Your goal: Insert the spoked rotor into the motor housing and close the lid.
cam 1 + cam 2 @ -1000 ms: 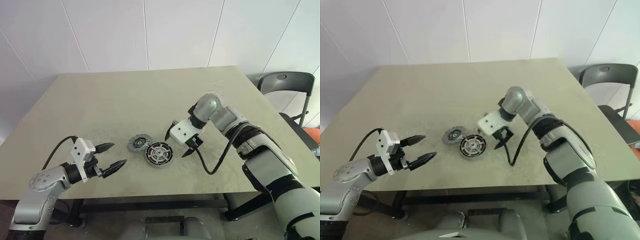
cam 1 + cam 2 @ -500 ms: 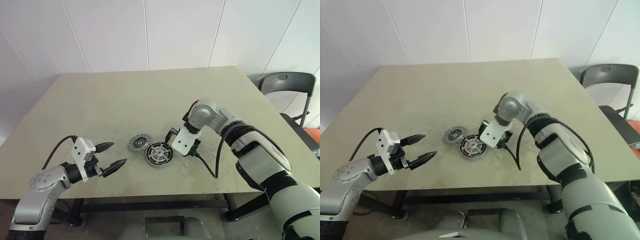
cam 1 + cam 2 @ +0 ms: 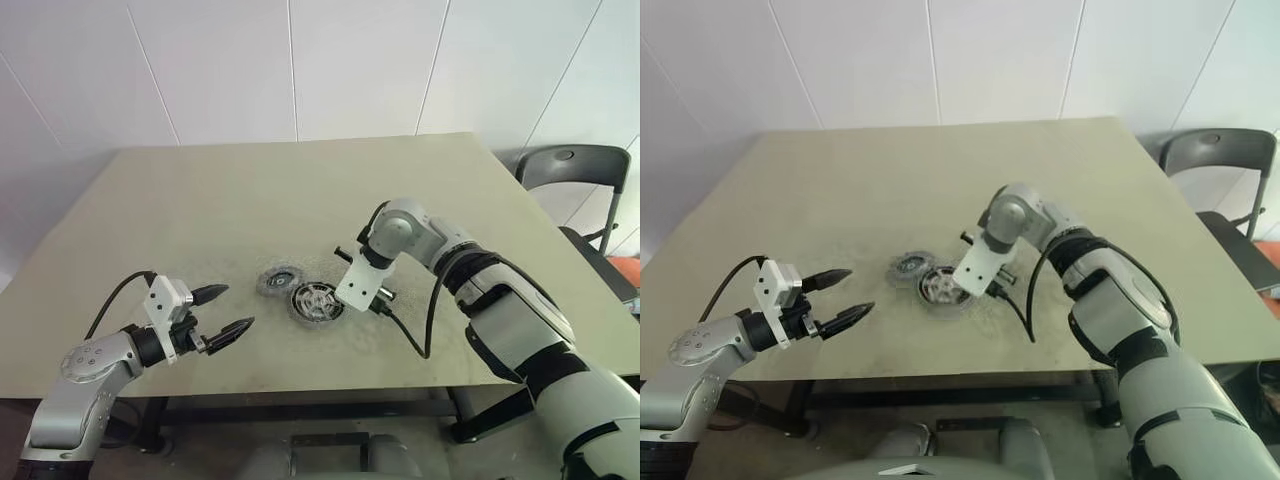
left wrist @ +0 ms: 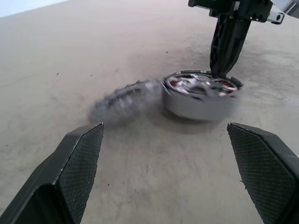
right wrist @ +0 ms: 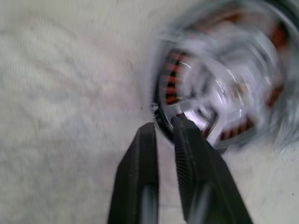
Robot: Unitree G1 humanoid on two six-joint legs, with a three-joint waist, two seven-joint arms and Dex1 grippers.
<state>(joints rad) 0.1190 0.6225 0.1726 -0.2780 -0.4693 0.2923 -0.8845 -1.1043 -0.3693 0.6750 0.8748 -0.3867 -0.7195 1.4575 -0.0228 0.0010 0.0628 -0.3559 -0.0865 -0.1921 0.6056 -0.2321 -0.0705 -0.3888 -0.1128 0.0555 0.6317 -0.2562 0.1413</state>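
Since a second earlier, your right gripper (image 5: 164,133) had dropped onto the motor housing (image 3: 317,302) on the desk (image 3: 250,200), jaws pinching its rim; left gripper (image 3: 222,314) gaped empty.

Motor housing (image 5: 219,88): copper-orange windings, silver spokes. Table (image 3: 250,190): beige-olive. Hand fingers (image 5: 140,186): black.

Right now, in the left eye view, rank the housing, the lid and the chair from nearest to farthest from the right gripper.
1. Housing: right at the right gripper, on its left-arm side, the fingers closing on its rim.
2. Lid: just beyond the housing, toward the left arm.
3. Chair: off the table, far on the right.
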